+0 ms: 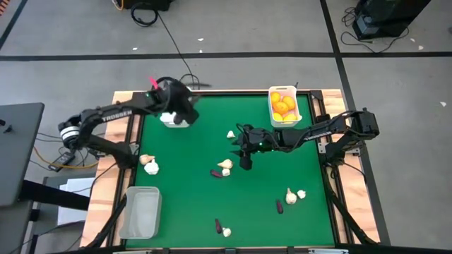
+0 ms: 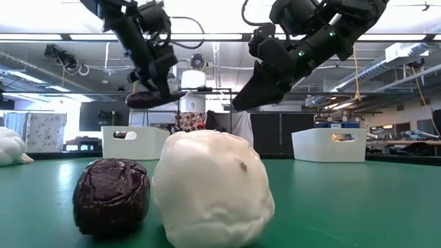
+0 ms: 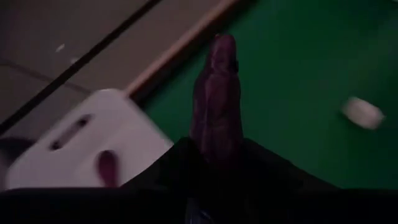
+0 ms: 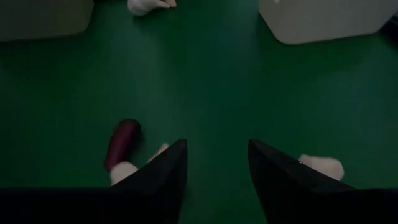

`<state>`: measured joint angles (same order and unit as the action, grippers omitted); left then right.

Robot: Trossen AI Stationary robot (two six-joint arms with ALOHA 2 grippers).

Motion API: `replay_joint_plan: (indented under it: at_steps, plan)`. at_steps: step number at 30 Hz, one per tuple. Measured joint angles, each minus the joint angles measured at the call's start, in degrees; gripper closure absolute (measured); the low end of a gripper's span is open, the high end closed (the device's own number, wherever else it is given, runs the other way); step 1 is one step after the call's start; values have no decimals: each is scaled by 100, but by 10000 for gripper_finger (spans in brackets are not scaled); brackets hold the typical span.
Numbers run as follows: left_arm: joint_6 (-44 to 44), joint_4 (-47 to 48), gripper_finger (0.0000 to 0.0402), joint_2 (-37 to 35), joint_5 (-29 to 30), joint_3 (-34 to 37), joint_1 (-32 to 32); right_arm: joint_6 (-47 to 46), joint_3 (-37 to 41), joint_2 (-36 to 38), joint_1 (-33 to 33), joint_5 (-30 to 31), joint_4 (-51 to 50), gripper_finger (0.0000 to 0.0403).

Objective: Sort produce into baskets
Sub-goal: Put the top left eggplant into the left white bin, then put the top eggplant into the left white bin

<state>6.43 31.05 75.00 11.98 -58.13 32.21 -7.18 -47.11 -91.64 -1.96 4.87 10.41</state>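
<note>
Left gripper (image 3: pixel 214 152) closed on a dark purple eggplant (image 3: pixel 214 93), held above the white bin (image 1: pixel 174 118) at the far left of the green table (image 1: pixel 191 204) (one eggplant already inside). Probably light, smooth and slippery, firm enough for a mid-body pinch across the narrow width. Right gripper (image 4: pixel 217 168) with fingers parted and nothing between them, hovering mid-table over a garlic bulb (image 4: pixel 320 167) and another eggplant (image 4: pixel 122 142). Garlic: light, papery, best taken around its belly.

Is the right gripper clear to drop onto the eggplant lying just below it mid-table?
Probably yes. The right gripper hangs open and empty above bare mat; the eggplant lies uncovered, only garlic close beside it.
</note>
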Motion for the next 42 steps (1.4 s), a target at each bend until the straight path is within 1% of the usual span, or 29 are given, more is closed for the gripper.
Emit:
replay_joint_plan:
  at_steps: [5, 8, 11, 14, 19, 26, 31, 35, 37, 39, 42]
  plan:
    - [144, -186, 266, 187, -81, 288, 902, 137, 0, 0, -4, 45, -304, 222]
    - [338, -394, 265, 465, -430, 490, 1299, 211, 1, 0, -4, 2, -480, 222]
    - [431, -577, 263, 781, -772, 617, 1569, 139, 3, 1, -4, -1, -488, 222]
    - [391, -852, 257, 1039, -837, 682, 1662, 5, 2, 2, -23, 25, -464, 222]
    - [292, -1179, 240, 1296, -514, 684, 1698, -68, 2, 2, -55, 199, -449, 222]
    - [240, -1212, 216, 1241, -549, 683, 1693, -67, 2, 2, -57, 304, -447, 222]
    - [-69, -839, 211, 949, -742, 523, 1640, -48, 2, 2, -81, 316, -363, 222]
    - [-333, -596, 213, 530, -820, 381, 1405, -38, 2, 2, -86, 309, -230, 222]
    - [-476, -664, 215, 279, -837, 337, 1198, -7, 2, 2, -87, 303, -205, 222]
    - [-677, -578, 218, 3, -1042, 339, 956, 102, 2, 2, -86, 301, -200, 222]
    - [-1094, -383, 219, -280, -1891, 348, 466, 297, 2, 2, -79, 299, -191, 222]
